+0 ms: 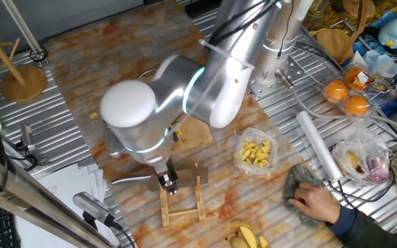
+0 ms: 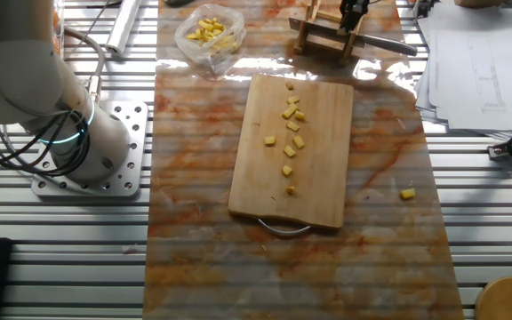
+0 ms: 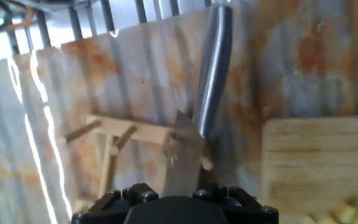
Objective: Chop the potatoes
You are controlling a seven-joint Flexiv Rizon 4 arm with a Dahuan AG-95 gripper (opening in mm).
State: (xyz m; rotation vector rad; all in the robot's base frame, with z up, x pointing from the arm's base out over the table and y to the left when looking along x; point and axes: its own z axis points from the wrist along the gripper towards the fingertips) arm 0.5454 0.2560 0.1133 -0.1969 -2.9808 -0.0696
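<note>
The claw (image 1: 169, 180) is open over a knife (image 3: 199, 124) on the wooden rack (image 3: 114, 140); potato cubes (image 2: 290, 133) lie apart on the cutting board (image 2: 327, 178).

Arm bent low over the table's far end, end effector (image 1: 169, 180) pointing down, fingers visible.

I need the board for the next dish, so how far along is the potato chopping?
The cutting looks finished: small yellow potato cubes lie scattered on the cutting board, and one stray cube sits on the mat beside it. In hand: the gripper is open over the knife on the wooden rack, apparently having put it away. Left: moving clear of the knife, perhaps gathering the stray.
</note>
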